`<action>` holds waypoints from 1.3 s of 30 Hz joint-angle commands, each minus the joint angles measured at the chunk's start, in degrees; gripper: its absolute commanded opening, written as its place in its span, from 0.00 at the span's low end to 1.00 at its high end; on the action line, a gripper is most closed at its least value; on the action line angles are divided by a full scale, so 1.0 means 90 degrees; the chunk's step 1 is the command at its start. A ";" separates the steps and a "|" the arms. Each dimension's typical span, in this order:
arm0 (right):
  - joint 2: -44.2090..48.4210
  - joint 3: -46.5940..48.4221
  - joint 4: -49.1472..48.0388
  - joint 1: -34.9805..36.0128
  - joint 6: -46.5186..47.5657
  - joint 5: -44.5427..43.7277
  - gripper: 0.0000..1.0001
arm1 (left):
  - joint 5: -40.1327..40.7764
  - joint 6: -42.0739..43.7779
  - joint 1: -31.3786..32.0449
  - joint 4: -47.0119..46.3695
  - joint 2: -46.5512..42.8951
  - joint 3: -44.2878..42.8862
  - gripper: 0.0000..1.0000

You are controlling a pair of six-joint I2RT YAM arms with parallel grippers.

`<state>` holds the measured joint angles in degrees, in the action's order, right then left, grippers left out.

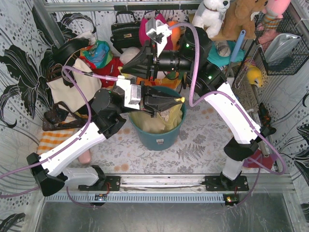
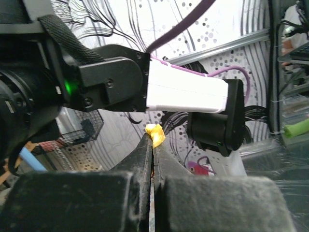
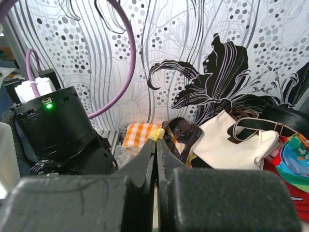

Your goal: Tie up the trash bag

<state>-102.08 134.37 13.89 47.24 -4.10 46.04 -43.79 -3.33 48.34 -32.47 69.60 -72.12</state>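
The top camera sits above and behind the arm bases (image 1: 101, 182), looking steeply down on the whole tabletop (image 1: 203, 145). The left wrist camera rides close behind the left tool (image 2: 153, 141), facing level along it toward the right arm (image 2: 186, 92); both views share that arm and the trash bag (image 2: 155, 133) scrap at the tips. The right wrist camera, close behind the right tool (image 3: 155, 144), faces the patterned wall (image 3: 193, 43) and cream tote (image 3: 231, 140), which the top view also shows.

Nothing can be read in any view: no words, brands, labels or numbers. The wall (image 1: 19, 72) behind the teal bin (image 1: 159, 137) bears only black flowers and dots, and the cream tote bag (image 1: 72, 84) left of the bin looks plain.
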 commanded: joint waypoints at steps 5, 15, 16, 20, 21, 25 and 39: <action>0.0661 -0.0640 -0.0555 0.0044 -0.0374 -0.1115 0.00 | 0.1075 0.0524 0.0010 -0.0243 -0.0254 0.0114 0.03; 0.2135 -0.2740 -0.0734 0.0041 -0.1064 -0.3985 0.00 | 0.1886 0.0584 0.0011 -0.0677 -0.0751 0.0888 0.03; 0.2244 -0.2870 -0.0696 0.0036 -0.1186 -0.4141 0.00 | 0.1931 0.0570 0.0010 -0.0746 -0.0793 0.0947 0.03; 0.2632 -0.3268 -0.0452 0.0042 -0.1541 -0.4675 0.00 | 0.2174 0.0575 0.0010 -0.0844 -0.0918 0.1120 0.03; 0.2712 -0.3350 -0.0367 0.0044 -0.1617 -0.4793 0.00 | 0.2221 0.0584 0.0010 -0.0875 -0.0955 0.1164 0.03; 0.3050 -0.3781 -0.0155 0.0044 -0.2012 -0.5147 0.00 | 0.2419 0.0611 0.0005 -0.0930 -0.1107 0.1385 0.03; 0.4047 -0.5017 0.0054 0.0044 -0.3553 -0.4938 0.00 | 0.3134 0.0790 -0.0019 -0.0954 -0.1365 0.1792 0.02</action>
<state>-68.71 92.68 15.84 47.29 -30.50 0.30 -18.85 2.44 48.31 -38.20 58.08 -57.04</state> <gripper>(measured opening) 0.003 0.033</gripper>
